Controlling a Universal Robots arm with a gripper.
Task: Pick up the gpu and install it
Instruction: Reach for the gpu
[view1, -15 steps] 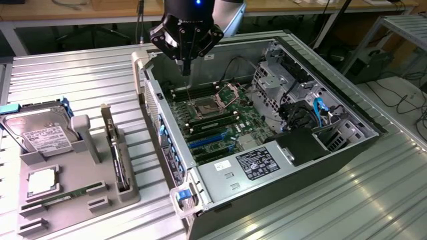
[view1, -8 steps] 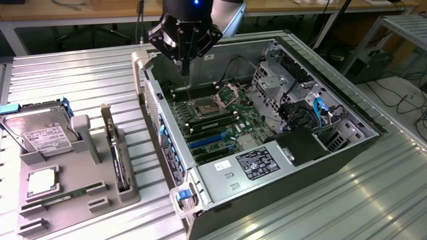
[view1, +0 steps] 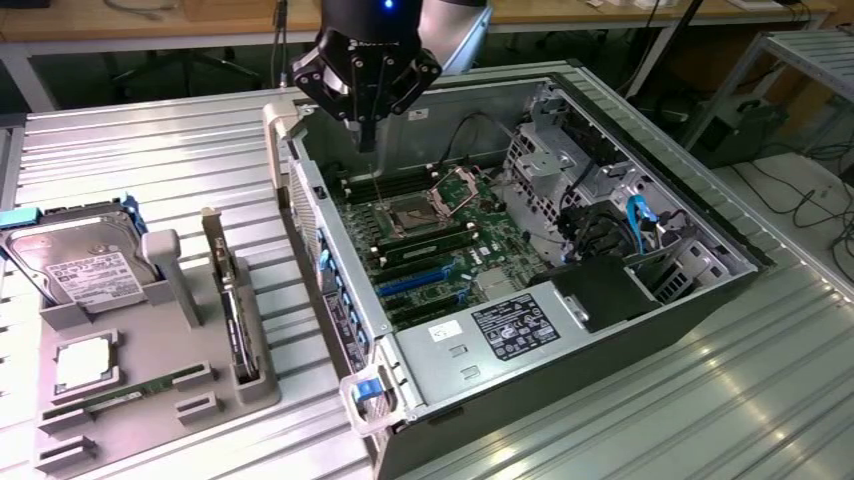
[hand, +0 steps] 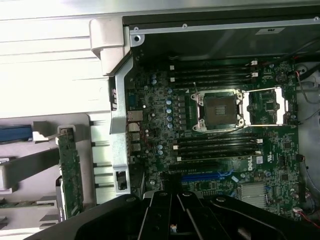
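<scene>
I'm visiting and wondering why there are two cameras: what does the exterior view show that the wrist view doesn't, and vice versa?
The exterior view adds the hard drive, the power supply, the blue cables and the whole case, with the gripper above it. The wrist view adds the rear ports, seen close. Both share the gpu standing on edge in the grey holder, untouched, and the motherboard with its open socket.

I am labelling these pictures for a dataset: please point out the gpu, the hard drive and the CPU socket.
gpu (hand: 70, 172): wrist view, green board face.
hard drive (view1: 87, 268): exterior view, white label.
CPU socket (hand: 218, 107): wrist view, dark centre.
</scene>
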